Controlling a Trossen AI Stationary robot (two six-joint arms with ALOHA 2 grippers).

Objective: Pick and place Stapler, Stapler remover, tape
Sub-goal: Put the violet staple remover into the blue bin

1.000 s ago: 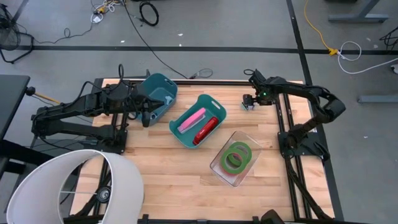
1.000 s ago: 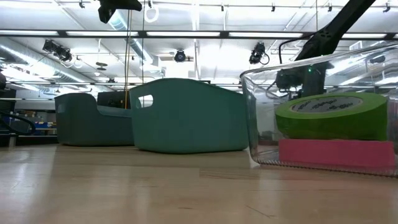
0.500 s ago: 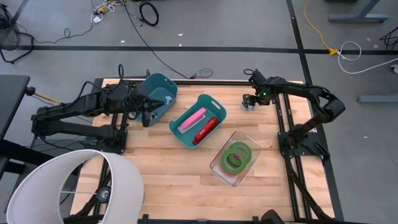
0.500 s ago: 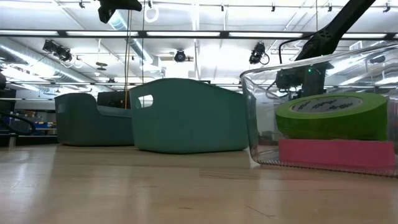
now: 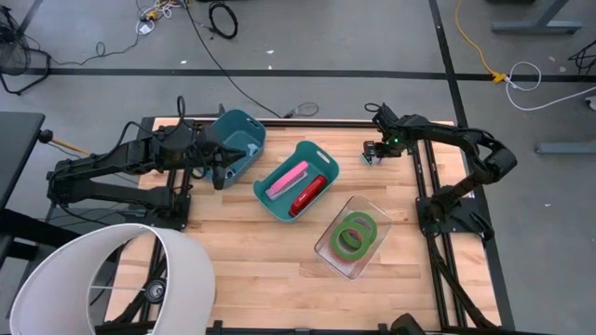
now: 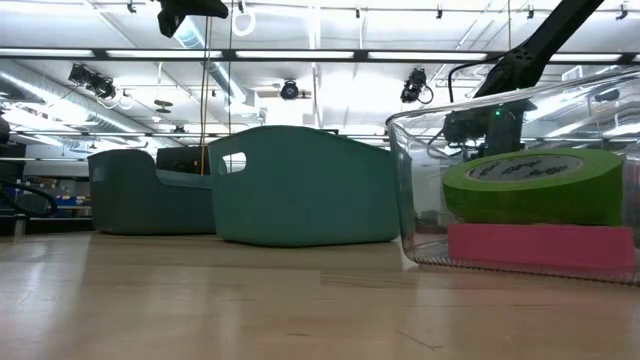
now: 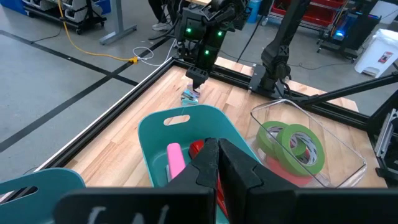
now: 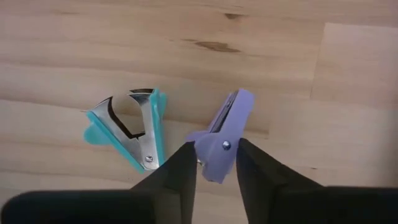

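Two staple removers lie on the wood at the table's far right: a purple one [image 8: 225,127] and a teal one [image 8: 130,127]. My right gripper [image 8: 215,155] points down over them, shut on the purple one. A teal bin [image 5: 296,181] mid-table holds a pink stapler [image 5: 287,178] and a red stapler [image 5: 308,194]. The tape, two green rolls [image 6: 530,185] on a red one [image 6: 540,245], lies in a clear container [image 5: 354,234]. My left gripper [image 7: 214,155] hangs shut and empty above the table's far left. My right gripper pinches the purple staple remover at its hinged end [image 8: 217,152] between its two fingers. The fingers come from above, pointing down, one on each side of that end. The remover lies flat on the table, its jaws pointing away from the fingers.
A second teal bin [image 5: 235,140] stands at the far left by my left arm. A large white round shade [image 5: 102,279] covers the near left corner. Black frame rails [image 5: 424,186] run along the table's right edge. Bare wood lies along the near edge.
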